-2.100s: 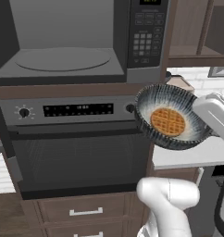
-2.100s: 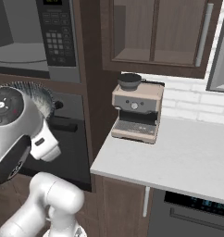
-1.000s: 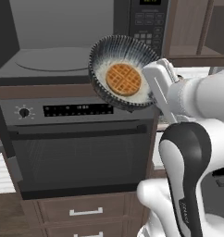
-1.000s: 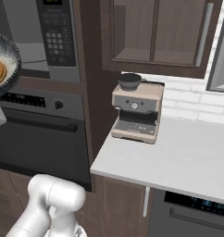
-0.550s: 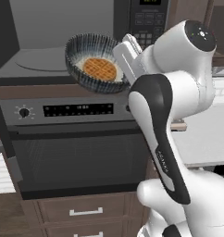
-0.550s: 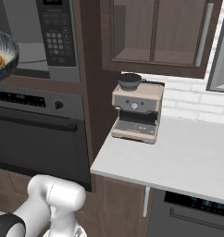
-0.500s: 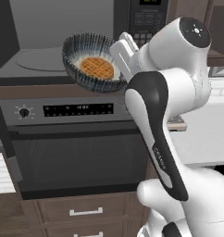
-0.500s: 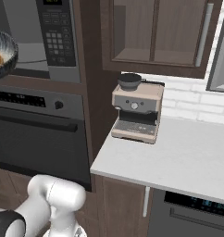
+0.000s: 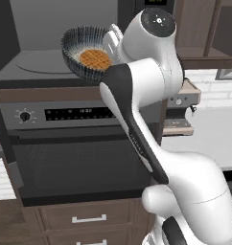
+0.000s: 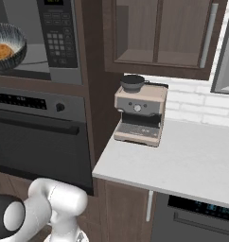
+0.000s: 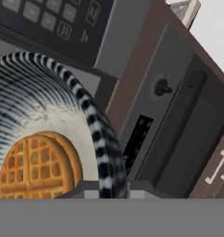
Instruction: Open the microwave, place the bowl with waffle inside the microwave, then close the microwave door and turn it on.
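Microwave (image 9: 51, 57) mouth, bowl (image 9: 84, 51) rim in claw (image 9: 111, 44)

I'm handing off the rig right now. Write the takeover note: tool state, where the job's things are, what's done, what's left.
Tool: shut on the bowl's rim, holding the bowl tilted at the mouth of the microwave.
Waffle: in the bowl.
Microwave door: open; the grey cavity and turntable are exposed. Keypad panel at right.
Done: door opened, bowl picked up and brought to the opening.
Left: set the bowl on the turntable, release, withdraw, close the door, turn the microwave on.
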Controlling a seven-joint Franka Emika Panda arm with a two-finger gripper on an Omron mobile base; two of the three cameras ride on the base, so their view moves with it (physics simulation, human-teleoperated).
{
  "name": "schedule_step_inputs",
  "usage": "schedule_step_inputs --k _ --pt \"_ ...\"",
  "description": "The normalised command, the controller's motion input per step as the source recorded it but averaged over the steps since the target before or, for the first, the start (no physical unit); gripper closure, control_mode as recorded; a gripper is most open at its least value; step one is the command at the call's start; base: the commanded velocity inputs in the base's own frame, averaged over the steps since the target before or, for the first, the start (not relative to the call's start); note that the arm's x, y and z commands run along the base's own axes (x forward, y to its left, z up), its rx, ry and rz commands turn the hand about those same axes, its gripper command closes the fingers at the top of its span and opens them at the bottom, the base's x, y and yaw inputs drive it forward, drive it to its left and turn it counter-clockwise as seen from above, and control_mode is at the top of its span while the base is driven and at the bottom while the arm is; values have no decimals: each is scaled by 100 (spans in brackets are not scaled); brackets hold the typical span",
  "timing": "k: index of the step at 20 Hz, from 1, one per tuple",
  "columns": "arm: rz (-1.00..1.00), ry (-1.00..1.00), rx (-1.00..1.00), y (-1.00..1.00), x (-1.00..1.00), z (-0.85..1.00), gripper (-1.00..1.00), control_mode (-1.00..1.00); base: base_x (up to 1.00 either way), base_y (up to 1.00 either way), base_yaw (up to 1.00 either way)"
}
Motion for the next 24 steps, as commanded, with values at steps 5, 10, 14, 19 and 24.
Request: schedule_step_inputs --k 5,10,14,19,24 --pt "-10 0 1 21 61 4 100 -100 0 0 0" --pt "0 0 0 48 64 16 100 -100 0 0 0" --pt "-2 0 0 32 65 11 100 -100 0 0 0" --pt "-9 0 0 1 68 0 100 -100 0 0 0" --pt "-9 1 0 7 65 0 100 -100 0 0 0"
